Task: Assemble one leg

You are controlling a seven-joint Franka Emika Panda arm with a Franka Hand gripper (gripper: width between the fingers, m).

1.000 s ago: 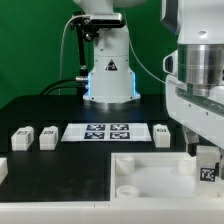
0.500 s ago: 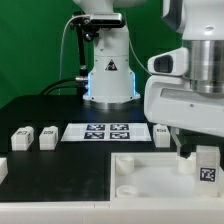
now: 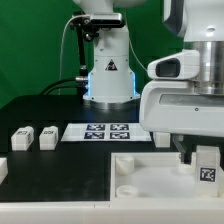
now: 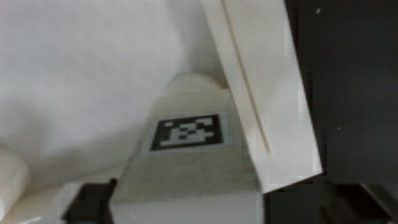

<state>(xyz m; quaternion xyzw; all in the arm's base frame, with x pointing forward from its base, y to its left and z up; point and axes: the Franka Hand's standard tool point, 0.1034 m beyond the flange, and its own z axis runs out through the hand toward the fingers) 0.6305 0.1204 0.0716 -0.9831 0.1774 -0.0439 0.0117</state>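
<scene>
My end effector (image 3: 204, 160) is closing around the leg (image 3: 207, 168) over the white panel (image 3: 140, 172), at its corner on the exterior view's right. Seating it there remains; several more legs (image 3: 21, 137) wait on the table (image 3: 60, 165).

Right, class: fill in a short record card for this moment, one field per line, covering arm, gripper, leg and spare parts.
arm: low over the panel at the exterior view's right
gripper: closing on a leg
leg: upright, tag facing the camera, at the panel's corner
spare legs: several on the table, mostly at the exterior view's left
marker board: flat, mid-table
</scene>
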